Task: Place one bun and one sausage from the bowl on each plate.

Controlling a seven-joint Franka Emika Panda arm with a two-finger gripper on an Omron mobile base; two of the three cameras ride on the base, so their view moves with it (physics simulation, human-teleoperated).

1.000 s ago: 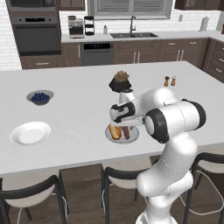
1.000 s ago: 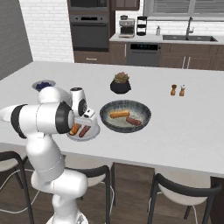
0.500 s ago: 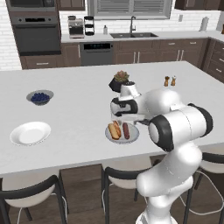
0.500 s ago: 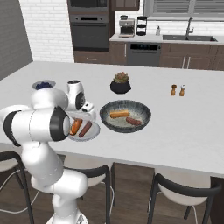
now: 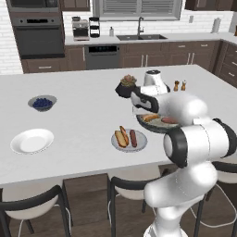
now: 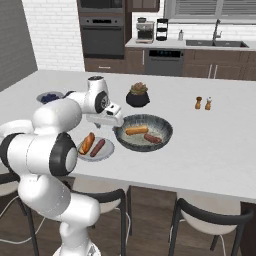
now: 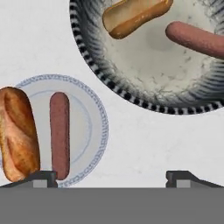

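Note:
The wide dark bowl (image 5: 142, 123) (image 6: 168, 131) (image 7: 157, 72) holds one bun (image 6: 136, 130) (image 7: 133, 15) and one sausage (image 6: 153, 138) (image 7: 197, 40). Left of it, a small plate (image 5: 141, 143) (image 6: 108, 150) (image 7: 99, 131) carries a bun (image 5: 121, 138) (image 7: 18, 131) and a sausage (image 5: 133, 138) (image 7: 59, 133) side by side. My gripper (image 5: 144, 107) (image 6: 111, 120) (image 7: 113, 179) hangs open and empty above the counter between this plate and the bowl. A second plate (image 5: 31, 140) lies empty at the far left.
A small bowl of blueberries (image 5: 42, 102) (image 6: 49, 96) sits at the back left. A black plant pot (image 5: 127, 86) (image 6: 137, 96) stands just behind the bowl. Salt and pepper shakers (image 5: 179, 85) (image 6: 203, 103) stand to the right. Stools line the near counter edge.
The gripper has opened and left the sausage on the near plate. It has then risen and shifted toward the bowl.

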